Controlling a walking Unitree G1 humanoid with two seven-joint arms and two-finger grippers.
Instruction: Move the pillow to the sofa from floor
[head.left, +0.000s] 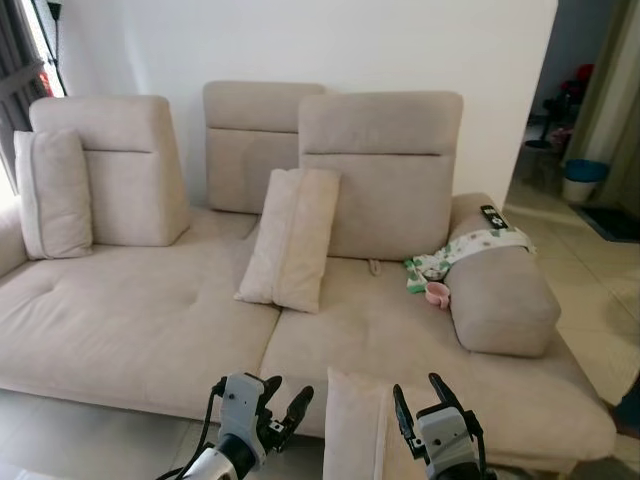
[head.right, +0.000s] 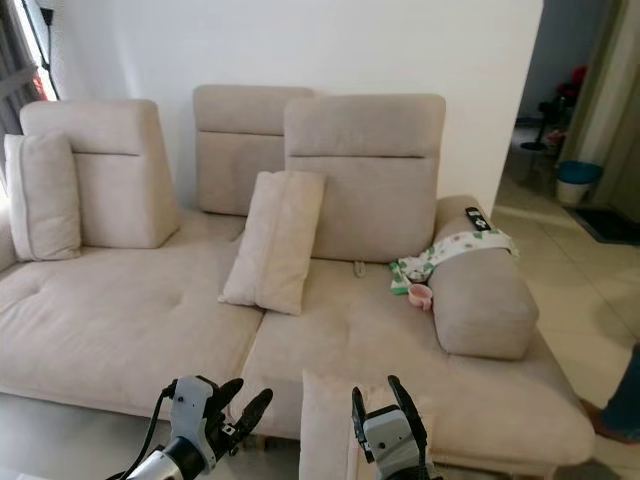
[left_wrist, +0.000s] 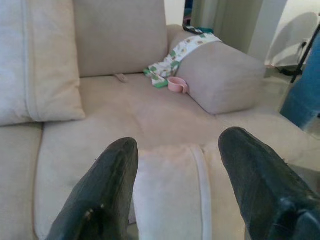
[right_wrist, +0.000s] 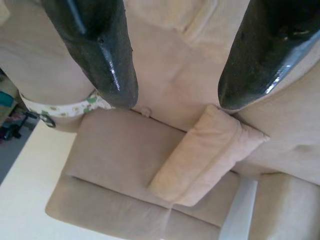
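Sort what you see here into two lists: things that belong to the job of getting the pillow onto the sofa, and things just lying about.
Belongs to the job:
- pillow between the pincers
- sofa
- left pincer
- right pincer

Just lying about:
- leaning cushion
- corner cushion
- patterned cloth
- pink cup
- remote
- blue bin

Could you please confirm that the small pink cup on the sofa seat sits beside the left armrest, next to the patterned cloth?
Not quite: the pink cup sits beside the right armrest, not the left. The left eye view shows it on the sofa seat next to the patterned cloth draped over that armrest.
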